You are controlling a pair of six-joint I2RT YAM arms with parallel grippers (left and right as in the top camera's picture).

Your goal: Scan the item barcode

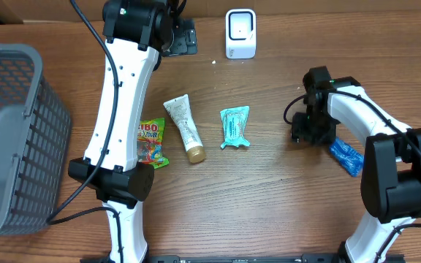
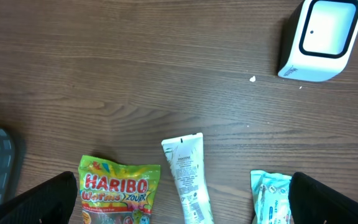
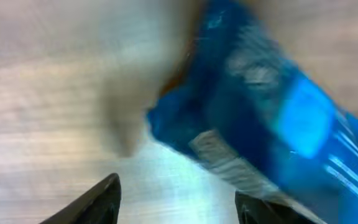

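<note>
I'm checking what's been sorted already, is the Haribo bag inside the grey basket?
No, the Haribo bag lies on the wooden table beside the white tube, outside the grey basket.

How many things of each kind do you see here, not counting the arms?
packs: 3 (Haribo bag, teal pack, blue pack)
tube: 1
scanner: 1
basket: 1
total: 6

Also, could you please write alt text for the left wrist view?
A white scanner stands at upper right on a wooden table; below lie a Haribo bag, a white tube and a teal packet, framed by the open left gripper.
</note>
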